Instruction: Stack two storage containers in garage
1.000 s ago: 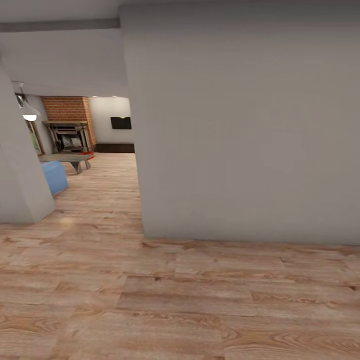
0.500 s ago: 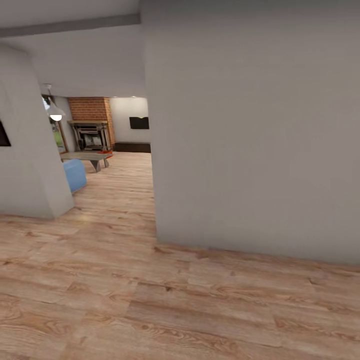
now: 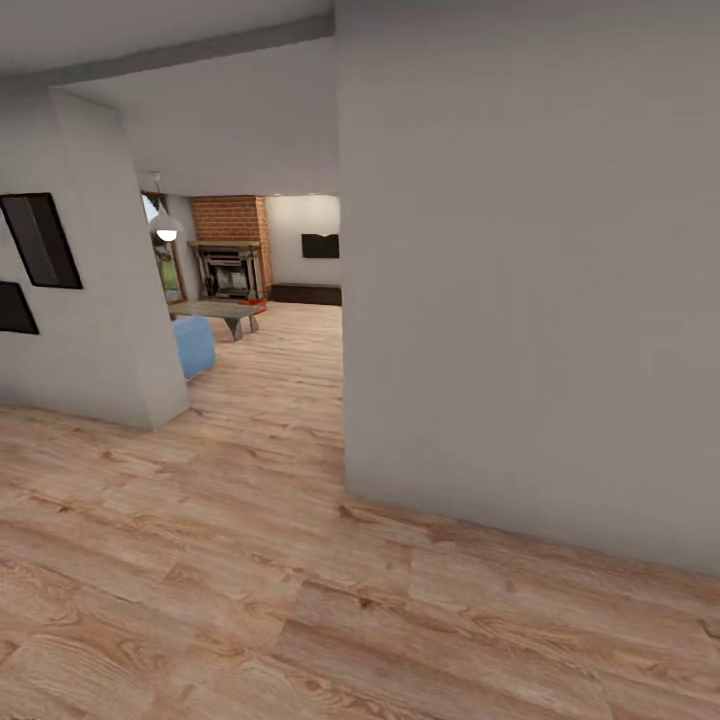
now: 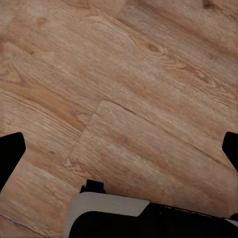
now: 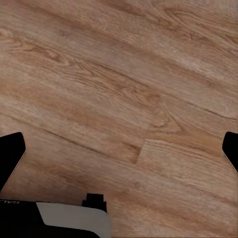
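Through the opening ahead lies the living room, with a light-blue sofa [image 3: 194,345] and a grey coffee table [image 3: 216,311]. A small orange-red patch [image 3: 254,303] shows by the table's far end, too small to tell whether it is a storage container. My left gripper [image 4: 119,148] hangs open over the wood planks, its dark fingertips [image 4: 10,154] far apart with nothing between them. My right gripper [image 5: 119,148] is open too, above bare planks, fingertips [image 5: 11,152] wide apart. The garage is out of view.
A broad grey wall [image 3: 530,300] fills the right, its corner near the middle. A narrower wall pier [image 3: 105,300] with two dark frames [image 3: 40,240] stands left. Light wood floor [image 3: 300,600] runs between them toward a brick fireplace [image 3: 230,250] and a pendant lamp [image 3: 167,232].
The whole head picture has slid to the right, so the camera has turned left. The dark frames on the left pier have come into view. Nothing in the room itself has moved.
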You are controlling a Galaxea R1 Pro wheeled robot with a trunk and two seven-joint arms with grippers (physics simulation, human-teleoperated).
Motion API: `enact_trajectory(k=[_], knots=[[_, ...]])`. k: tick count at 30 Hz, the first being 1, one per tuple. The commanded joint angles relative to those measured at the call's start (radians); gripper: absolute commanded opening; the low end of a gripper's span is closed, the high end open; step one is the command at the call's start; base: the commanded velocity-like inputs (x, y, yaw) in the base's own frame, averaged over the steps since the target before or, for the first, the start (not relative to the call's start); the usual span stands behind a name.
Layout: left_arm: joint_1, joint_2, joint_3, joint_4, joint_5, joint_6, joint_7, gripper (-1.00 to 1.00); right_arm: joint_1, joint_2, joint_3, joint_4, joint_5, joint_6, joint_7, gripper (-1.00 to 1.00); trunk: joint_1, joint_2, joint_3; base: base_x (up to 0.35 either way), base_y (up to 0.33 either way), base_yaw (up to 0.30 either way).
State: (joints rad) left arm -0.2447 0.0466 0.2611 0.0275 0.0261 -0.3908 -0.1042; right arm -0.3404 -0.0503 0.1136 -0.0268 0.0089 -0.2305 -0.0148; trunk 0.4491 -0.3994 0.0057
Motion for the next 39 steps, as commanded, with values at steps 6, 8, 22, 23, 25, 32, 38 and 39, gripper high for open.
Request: enact_trajectory(k=[6, 8, 22, 23, 25, 32, 38, 39], knots=[[-0.001, 0.000, 0.007, 0.003, 0.003, -0.003, -0.008, 1.00, 0.000, 0.000, 0.006, 0.001, 0.001, -0.003, -0.002, 1.00, 0.001, -0.001, 0.000, 0.324, 0.000, 0.251], [-0.001, -0.001, 0.007, 0.003, 0.003, -0.003, -0.008, 1.00, 0.000, 0.000, 0.006, 0.001, 0.001, -0.003, -0.002, 1.00, 0.001, -0.001, 0.000, 0.325, 0.000, 0.251], [-0.001, -0.001, 0.007, 0.003, 0.003, -0.003, -0.008, 1.00, 0.000, 0.000, 0.006, 0.001, 0.000, -0.003, -0.002, 1.00, 0.001, -0.001, 0.000, 0.325, 0.000, 0.153], [-0.001, -0.001, 0.006, 0.003, 0.003, -0.003, -0.008, 1.00, 0.000, 0.000, 0.006, 0.001, 0.000, -0.003, -0.002, 1.00, 0.001, -0.001, 0.000, 0.325, 0.000, 0.007], [-0.001, -0.001, 0.006, 0.003, 0.003, -0.003, -0.008, 1.00, 0.000, 0.000, 0.006, 0.001, 0.001, -0.003, -0.002, 1.00, 0.001, -0.001, 0.000, 0.325, 0.000, 0.004], [-0.001, -0.001, 0.006, 0.003, 0.003, -0.003, -0.008, 1.00, 0.000, 0.000, 0.006, 0.001, 0.000, -0.003, -0.002, 1.00, 0.001, -0.001, 0.000, 0.325, 0.000, 0.001], [-0.001, 0.000, 0.006, 0.003, 0.003, -0.003, -0.008, 1.00, 0.000, 0.000, 0.006, 0.001, 0.000, -0.003, -0.002, 1.00, 0.001, -0.001, 0.000, 0.324, 0.014, 0.000], [-0.001, 0.001, 0.006, 0.003, 0.003, -0.003, -0.008, 1.00, 0.000, 0.000, 0.006, 0.001, 0.000, -0.003, -0.002, 1.00, 0.001, -0.001, 0.000, 0.324, 0.069, 0.000]])
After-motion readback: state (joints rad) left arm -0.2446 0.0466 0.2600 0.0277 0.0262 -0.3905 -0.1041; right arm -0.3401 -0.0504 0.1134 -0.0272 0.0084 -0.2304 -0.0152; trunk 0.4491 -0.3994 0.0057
